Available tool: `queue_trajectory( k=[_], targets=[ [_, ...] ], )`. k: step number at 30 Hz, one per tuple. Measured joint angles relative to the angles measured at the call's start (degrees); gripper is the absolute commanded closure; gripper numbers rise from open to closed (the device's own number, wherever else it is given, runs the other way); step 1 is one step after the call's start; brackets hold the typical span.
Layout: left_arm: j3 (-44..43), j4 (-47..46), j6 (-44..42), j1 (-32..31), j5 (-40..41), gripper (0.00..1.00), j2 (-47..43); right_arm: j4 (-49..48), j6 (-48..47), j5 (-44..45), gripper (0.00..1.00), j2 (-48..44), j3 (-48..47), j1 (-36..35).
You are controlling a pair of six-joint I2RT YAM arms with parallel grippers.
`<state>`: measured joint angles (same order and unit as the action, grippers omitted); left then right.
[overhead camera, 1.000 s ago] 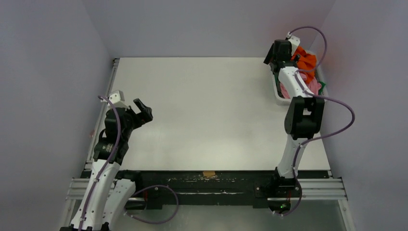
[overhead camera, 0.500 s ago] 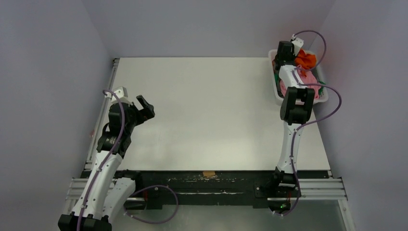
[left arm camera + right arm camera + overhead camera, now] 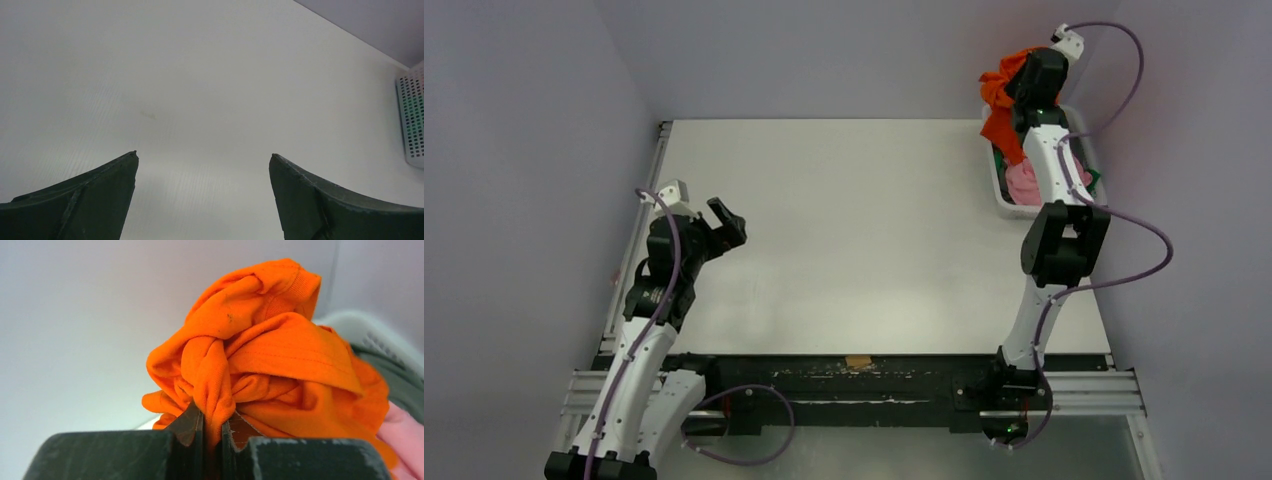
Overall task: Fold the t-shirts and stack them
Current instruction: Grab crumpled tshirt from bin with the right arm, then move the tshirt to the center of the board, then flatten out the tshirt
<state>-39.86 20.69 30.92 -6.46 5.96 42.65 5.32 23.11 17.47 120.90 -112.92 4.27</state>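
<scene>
My right gripper (image 3: 212,421) is shut on a bunched fold of the bright orange t-shirt (image 3: 260,350), which has a tiny dark speck. From above, the orange t-shirt (image 3: 1001,98) hangs lifted over the far end of the white mesh basket (image 3: 1001,196), below the right gripper (image 3: 1024,78). A light pink t-shirt (image 3: 1024,184) and darker green cloth (image 3: 1092,180) stay in the basket. The pink (image 3: 407,437) and dark green cloth (image 3: 395,380) also show in the right wrist view. My left gripper (image 3: 722,223) hovers open over the table's left side, nothing between its fingers (image 3: 100,195).
The white table (image 3: 854,230) stretches between the two arms. The basket sits at its far right corner, and its mesh wall (image 3: 412,120) shows at the right edge of the left wrist view. Grey walls enclose the table on three sides.
My right gripper closed on the orange t-shirt in the basket and raised it above the basket's far end. The left arm shifted slightly early on, then held still and open.
</scene>
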Motion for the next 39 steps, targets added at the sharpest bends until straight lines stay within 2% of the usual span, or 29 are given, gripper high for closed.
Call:
queue_trajectory(
  k=[6,9,12,16,20,21,22,23,24,25,26,31,34,36,39],
  targets=[
    [0.00,0.15,0.13,0.00,-1.31,0.00,-3.26,1.90,-0.28,-11.15,1.00,-10.75,-3.54,-4.59],
    [0.00,0.68,0.50,0.00,-1.99,0.00,-5.16,4.83,-1.22,-18.78,1.00,-13.20,-8.31,-9.62],
    [0.02,1.68,1.25,0.00,-2.60,0.00,-7.63,6.27,-1.53,-27.63,1.00,-16.09,-9.07,-16.44],
    [0.02,3.78,2.21,0.00,-2.58,0.00,-10.97,5.07,0.46,-39.36,1.00,-20.17,-3.87,-24.28],
    [0.02,6.45,3.54,0.00,-2.34,0.00,-13.99,0.96,3.76,-47.41,0.99,-24.98,9.25,-26.77],
    [0.02,7.30,4.13,0.00,-2.21,0.00,-14.36,-0.33,4.11,-47.67,0.91,-26.53,14.14,-26.71],
    [0.11,8.04,4.72,0.00,-2.03,0.00,-14.64,-0.96,4.15,-47.34,0.75,-27.87,18.73,-26.49],
    [0.22,8.52,5.22,0.00,-1.90,0.00,-14.78,-2.67,4.07,-45.70,0.48,-29.88,25.51,-26.21],
    [0.39,9.16,5.79,0.00,-1.81,0.00,-14.84,-2.69,4.04,-43.12,0.26,-31.63,32.20,-25.81],
    [0.52,9.94,6.29,0.00,-1.77,0.00,-14.78,-1.97,4.28,-39.69,0.08,-32.81,38.40,-25.33],
    [0.74,10.56,6.86,0.00,-1.84,0.00,-14.58,-0.76,4.33,-36.15,0.02,-33.24,43.52,-24.61],
    [2.51,11.19,8.81,0.02,-6.03,0.00,-10.29,7.76,5.68,-25.00,0.01,-34.34,58.71,-15.82],
    [4.96,8.66,9.07,-0.42,-11.93,0.00,-5.81,11.69,5.70,-19.26,0.01,-41.40,63.21,-12.37],
    [6.88,6.75,9.09,-2.86,-14.43,0.00,-2.54,12.96,5.77,-17.03,0.01,-46.97,63.98,-12.90],
    [7.91,6.56,9.03,-10.21,-15.15,0.04,2.27,13.55,6.21,-13.57,0.01,-54.60,64.98,-13.81]
  ],
)
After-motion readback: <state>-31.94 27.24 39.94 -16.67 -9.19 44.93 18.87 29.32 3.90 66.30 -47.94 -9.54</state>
